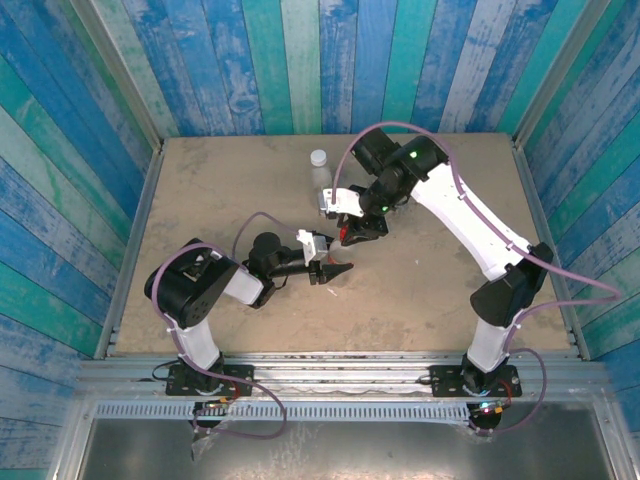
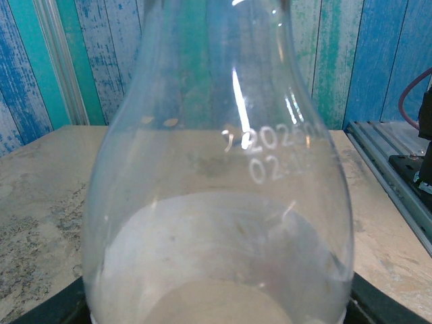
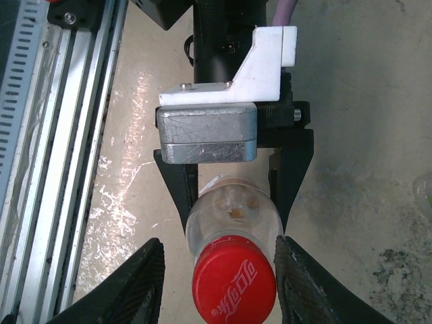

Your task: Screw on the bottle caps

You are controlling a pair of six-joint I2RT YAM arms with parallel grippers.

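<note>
Inspection from the remote station: the left end effector (image 3: 233, 202) is clamped across the body of the clear bottle (image 2: 216, 223), holding it upright at mid-tabletop (image 1: 200, 300). The red cap (image 3: 234, 282) sits on the bottle's neck. I cannot tell whether it is threaded at all. The right end effector (image 3: 221, 270) hangs over it with jaws apart, one finger just beside the cap rim and the other finger clear of it, so nothing is gripped on that side.

Main risk, in my judgement: the cap is off-centre between those fingers, so closing could shove the neck sideways and tilt the cap into a cross-thread. Second risk: the bottle is thin and smooth, and turning the cap may spin the bottle within the left grip instead of tightening it. Third risk: the two end effectors are very close, and wrist rotation could strike the left unit's housing.

Containers: the held bottle appears empty. A faint brownish mark shows inside its shoulder, possibly residue, though the view through the plastic is poor. A second bottle (image 1: 320, 182) stands well apart toward the far edge with a white cap (image 1: 319, 157) on top. Its contents are too small to judge.
</note>
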